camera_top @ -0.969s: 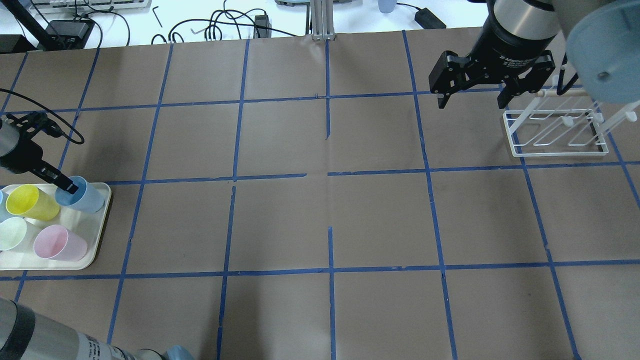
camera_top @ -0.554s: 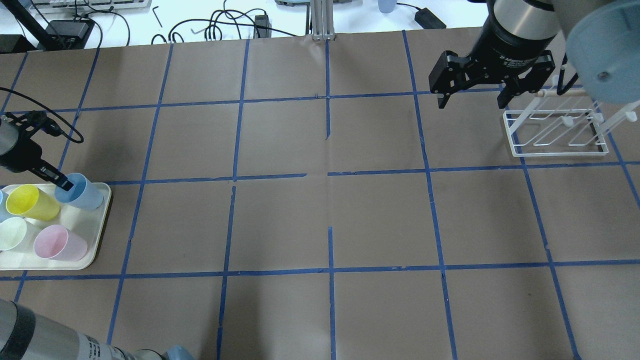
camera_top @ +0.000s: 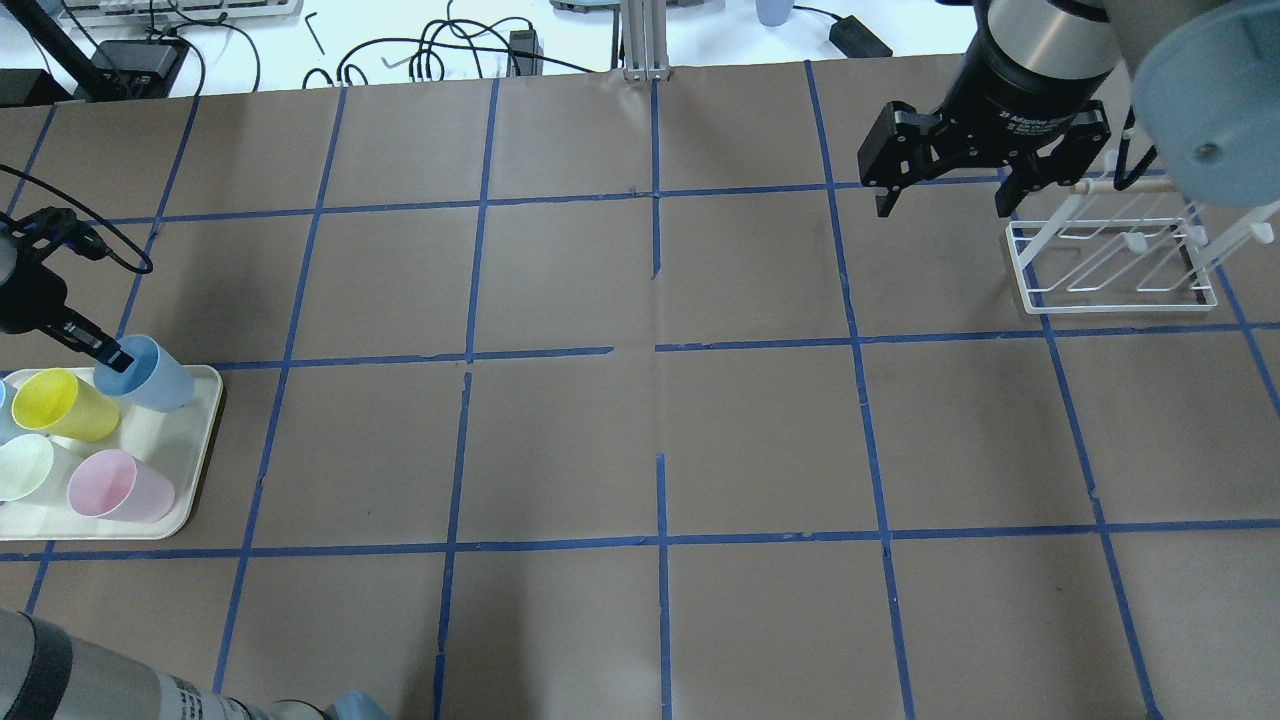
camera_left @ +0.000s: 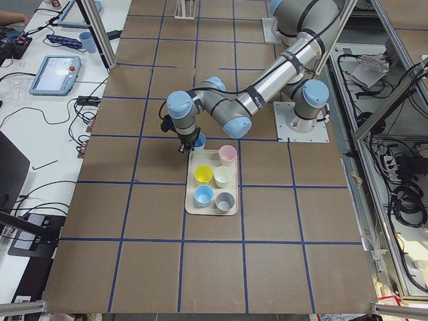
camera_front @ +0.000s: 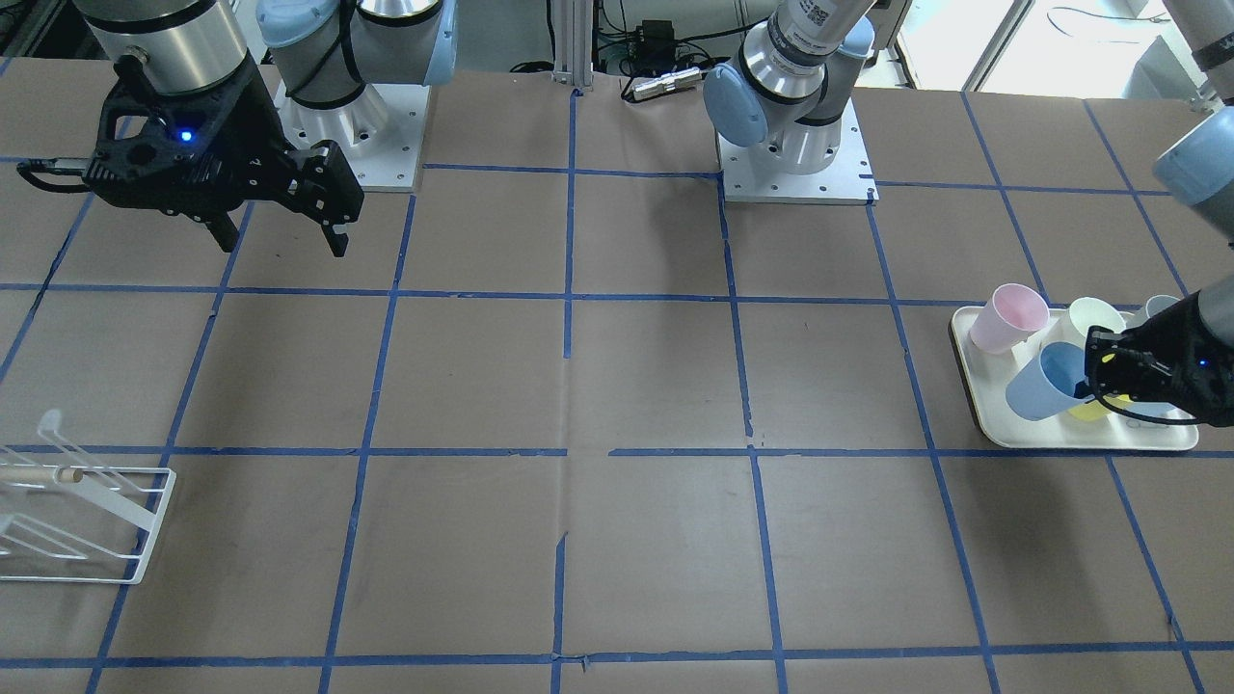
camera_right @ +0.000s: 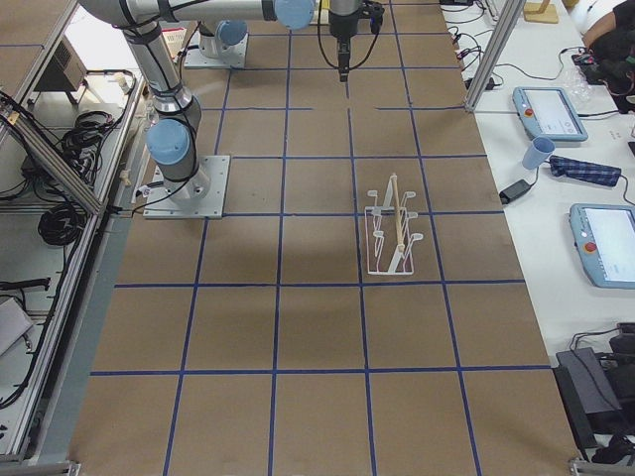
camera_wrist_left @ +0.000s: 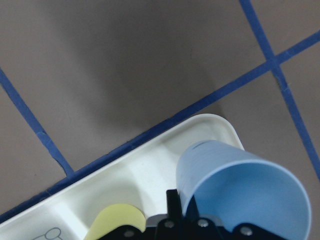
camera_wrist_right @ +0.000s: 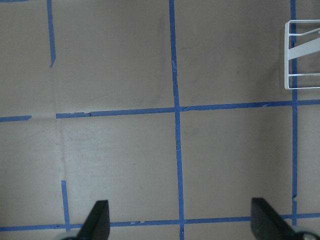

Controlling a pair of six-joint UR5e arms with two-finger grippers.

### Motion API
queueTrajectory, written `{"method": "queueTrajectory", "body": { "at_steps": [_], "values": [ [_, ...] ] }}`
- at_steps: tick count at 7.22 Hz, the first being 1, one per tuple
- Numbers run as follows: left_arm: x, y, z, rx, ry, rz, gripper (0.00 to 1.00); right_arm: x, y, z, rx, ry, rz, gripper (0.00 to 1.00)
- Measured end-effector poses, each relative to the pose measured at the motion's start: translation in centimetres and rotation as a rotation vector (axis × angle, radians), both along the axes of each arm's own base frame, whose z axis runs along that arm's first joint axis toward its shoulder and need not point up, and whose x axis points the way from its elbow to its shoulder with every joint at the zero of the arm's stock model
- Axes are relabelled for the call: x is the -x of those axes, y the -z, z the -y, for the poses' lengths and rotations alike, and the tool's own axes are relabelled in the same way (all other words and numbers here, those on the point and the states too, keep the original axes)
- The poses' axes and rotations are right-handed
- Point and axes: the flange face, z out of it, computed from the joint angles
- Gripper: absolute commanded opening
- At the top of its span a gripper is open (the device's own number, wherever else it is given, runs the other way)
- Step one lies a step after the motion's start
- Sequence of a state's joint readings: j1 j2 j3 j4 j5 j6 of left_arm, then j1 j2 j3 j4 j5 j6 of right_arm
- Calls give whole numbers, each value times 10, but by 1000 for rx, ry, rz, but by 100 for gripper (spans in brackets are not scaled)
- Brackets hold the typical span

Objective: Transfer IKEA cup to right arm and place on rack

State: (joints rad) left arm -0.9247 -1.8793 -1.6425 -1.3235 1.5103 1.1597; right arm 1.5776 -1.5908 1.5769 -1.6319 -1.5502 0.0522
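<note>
My left gripper (camera_top: 108, 357) is shut on the rim of the pale blue IKEA cup (camera_top: 152, 373), with one finger inside it. The cup hangs tilted over the far corner of the cream tray (camera_top: 192, 470). It also shows in the front view (camera_front: 1043, 386) and the left wrist view (camera_wrist_left: 240, 187). My right gripper (camera_top: 942, 207) is open and empty, hovering just left of the white wire rack (camera_top: 1110, 262). The rack also shows in the front view (camera_front: 82, 520).
The tray holds a yellow cup (camera_top: 60, 403), a pink cup (camera_top: 115, 485), a pale white-green cup (camera_top: 25, 465), a second pale blue cup (camera_left: 203, 195) and a grey cup (camera_left: 225, 200). Brown paper with blue tape lines covers the table.
My left gripper has drawn the blue cup up and slightly left. The right arm has not moved.
</note>
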Motion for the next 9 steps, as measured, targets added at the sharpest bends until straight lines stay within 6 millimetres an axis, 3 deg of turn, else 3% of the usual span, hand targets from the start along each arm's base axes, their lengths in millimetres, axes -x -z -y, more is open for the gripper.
{"method": "queueTrajectory", "body": {
  "at_steps": [2,5,7,9],
  "values": [
    [47,-40,2,3,-57,-177,0,3,0,1,-4,6,3,100],
    [125,-70,-8,-7,-174,-531,0,24,-4,7,-7,36,27,100],
    [210,-94,-8,-22,-174,-729,0,60,-8,12,-33,67,77,100],
    [292,-106,-13,-38,-171,-901,0,112,-6,14,-59,26,117,100]
  ]
}}
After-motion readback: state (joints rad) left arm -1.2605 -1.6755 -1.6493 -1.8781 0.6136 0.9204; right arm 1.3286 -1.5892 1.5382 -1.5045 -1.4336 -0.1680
